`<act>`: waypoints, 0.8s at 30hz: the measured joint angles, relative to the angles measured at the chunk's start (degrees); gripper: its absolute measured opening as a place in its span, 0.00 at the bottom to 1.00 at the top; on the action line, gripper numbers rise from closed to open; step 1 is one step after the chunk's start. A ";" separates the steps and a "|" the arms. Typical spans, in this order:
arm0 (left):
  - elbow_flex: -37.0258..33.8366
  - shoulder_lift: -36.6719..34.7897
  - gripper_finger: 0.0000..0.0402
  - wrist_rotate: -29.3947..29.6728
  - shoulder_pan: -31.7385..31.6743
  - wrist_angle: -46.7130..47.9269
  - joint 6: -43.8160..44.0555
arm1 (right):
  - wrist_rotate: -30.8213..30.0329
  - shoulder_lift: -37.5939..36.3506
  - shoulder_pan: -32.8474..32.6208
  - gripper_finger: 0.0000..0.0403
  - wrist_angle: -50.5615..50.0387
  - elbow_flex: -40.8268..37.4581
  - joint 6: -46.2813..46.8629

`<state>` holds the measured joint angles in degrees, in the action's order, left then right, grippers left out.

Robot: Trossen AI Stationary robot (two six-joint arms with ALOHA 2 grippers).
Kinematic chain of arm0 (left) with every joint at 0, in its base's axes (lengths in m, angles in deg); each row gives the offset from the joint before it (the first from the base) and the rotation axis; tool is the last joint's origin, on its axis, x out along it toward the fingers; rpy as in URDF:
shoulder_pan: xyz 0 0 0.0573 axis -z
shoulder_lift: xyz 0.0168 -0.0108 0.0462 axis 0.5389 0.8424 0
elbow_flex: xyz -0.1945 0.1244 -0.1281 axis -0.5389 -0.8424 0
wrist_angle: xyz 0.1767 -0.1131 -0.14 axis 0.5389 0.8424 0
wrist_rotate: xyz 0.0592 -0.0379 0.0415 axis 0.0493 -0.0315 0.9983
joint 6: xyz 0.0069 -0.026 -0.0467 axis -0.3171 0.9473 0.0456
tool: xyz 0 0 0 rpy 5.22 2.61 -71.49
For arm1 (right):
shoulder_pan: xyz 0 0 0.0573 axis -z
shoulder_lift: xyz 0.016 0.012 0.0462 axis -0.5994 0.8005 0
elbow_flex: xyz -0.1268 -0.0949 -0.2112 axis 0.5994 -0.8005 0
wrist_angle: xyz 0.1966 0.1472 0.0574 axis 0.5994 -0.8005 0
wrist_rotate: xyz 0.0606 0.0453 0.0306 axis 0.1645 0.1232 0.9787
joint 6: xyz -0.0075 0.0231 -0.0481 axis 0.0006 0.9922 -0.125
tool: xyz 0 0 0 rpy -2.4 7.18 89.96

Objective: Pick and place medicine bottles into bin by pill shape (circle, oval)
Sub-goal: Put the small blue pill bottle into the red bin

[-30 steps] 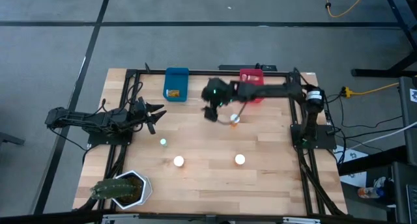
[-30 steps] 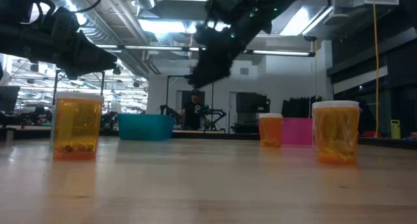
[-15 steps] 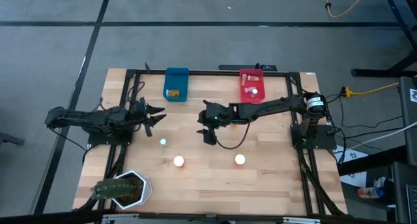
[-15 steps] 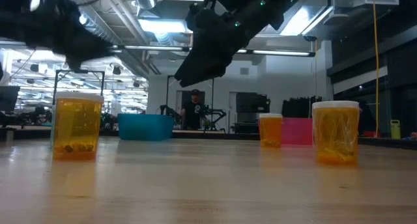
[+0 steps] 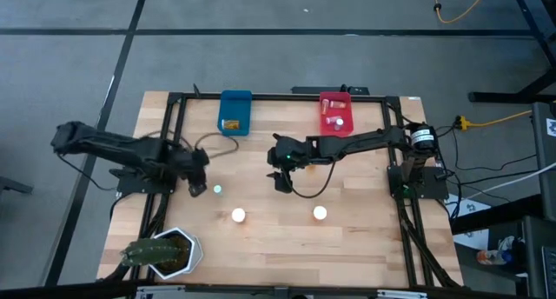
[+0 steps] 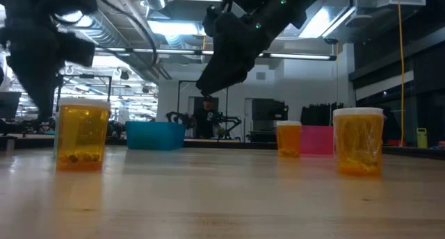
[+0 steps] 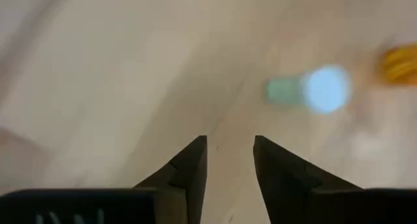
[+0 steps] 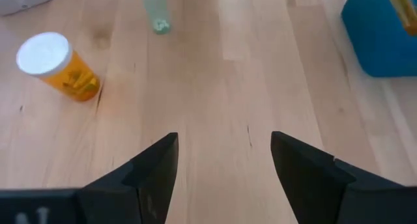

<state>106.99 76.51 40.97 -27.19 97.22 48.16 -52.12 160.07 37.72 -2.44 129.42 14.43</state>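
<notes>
We see the left gripper point(image 5: 198, 188) with narrow, empty jaws beside a small pale green white-capped bottle point(image 5: 216, 190) on the wooden desk point(image 5: 365, 195). The right gripper point(image 5: 280, 182) hovers mid-desk, jaws wide, holding nothing.

No text, label, brand, number or sign can be read in any view. Pale marks show along the edge of the dark wrist housing behind the fingers in both wrist views, but they are cut off and too blurred to make out as letters. The amber bottles on the bench carry no legible labels, and nothing in the room behind the bench is clear enough to read.
</notes>
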 joint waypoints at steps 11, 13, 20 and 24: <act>0.06 16.77 0.29 -2.50 4.66 -19.15 2.59 | 0.11 0.00 -0.01 0.61 -1.22 0.00 0.13; 0.59 18.59 0.29 0.99 3.98 -22.94 1.19 | 0.13 0.00 0.00 0.61 -1.14 0.00 0.13; 6.23 19.01 0.29 7.37 2.97 -27.23 -6.78 | 0.17 -0.34 -0.01 0.61 -3.21 0.00 1.93; 10.12 16.62 0.29 9.96 4.44 -20.13 -7.99 | 0.20 -0.72 -0.10 0.61 -5.85 -0.02 3.32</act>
<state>117.11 93.13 50.92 -22.75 77.09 40.17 -51.92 159.35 37.62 -8.29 129.40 17.75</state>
